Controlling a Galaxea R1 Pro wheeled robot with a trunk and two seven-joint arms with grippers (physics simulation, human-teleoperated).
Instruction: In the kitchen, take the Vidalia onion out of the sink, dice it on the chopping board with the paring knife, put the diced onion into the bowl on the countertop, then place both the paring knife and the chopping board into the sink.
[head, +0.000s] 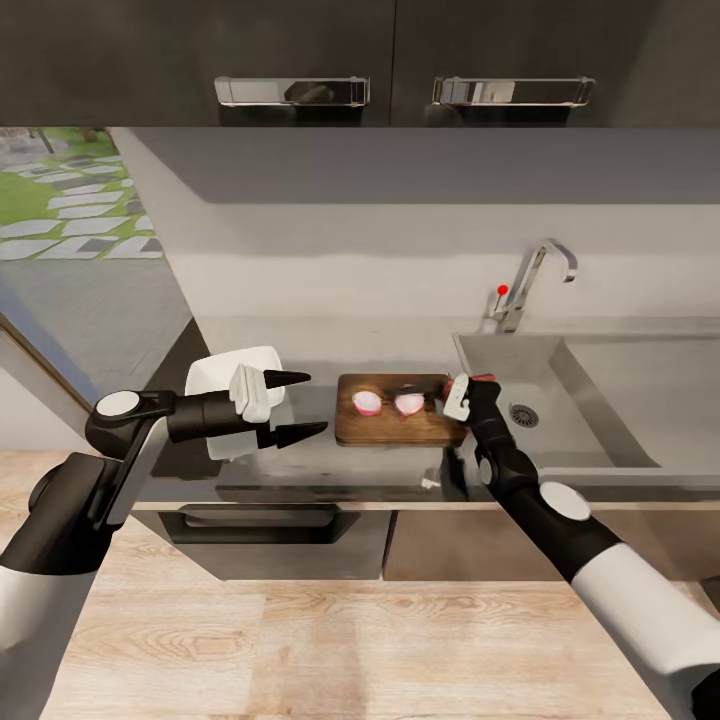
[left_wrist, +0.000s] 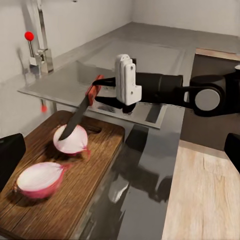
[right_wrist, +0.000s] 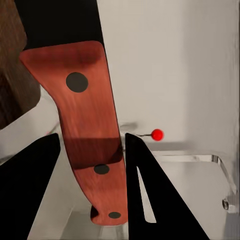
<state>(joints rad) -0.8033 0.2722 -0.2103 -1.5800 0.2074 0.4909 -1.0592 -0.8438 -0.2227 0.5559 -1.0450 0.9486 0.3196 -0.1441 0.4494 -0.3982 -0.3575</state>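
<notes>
Right now the right gripper is clamped on the knife by its red-brown handle, and the dark blade slants down so its tip rests on the nearer-to-sink onion half. The other half lies beside it on the board, cut face up. The board sits on the countertop just beside the sink, with the bowl well off to the left. The left gripper hangs spread wide over the counter between bowl and board, holding nothing.

My worry is the onion. Nothing steadies either half, so a slanted push could roll or skid it off the board toward the counter edge. The handle is pinched between two slim fingers, so a hard press might twist the knife in the grip. The halves are far from diced, so plenty of cuts remain for either slip.
</notes>
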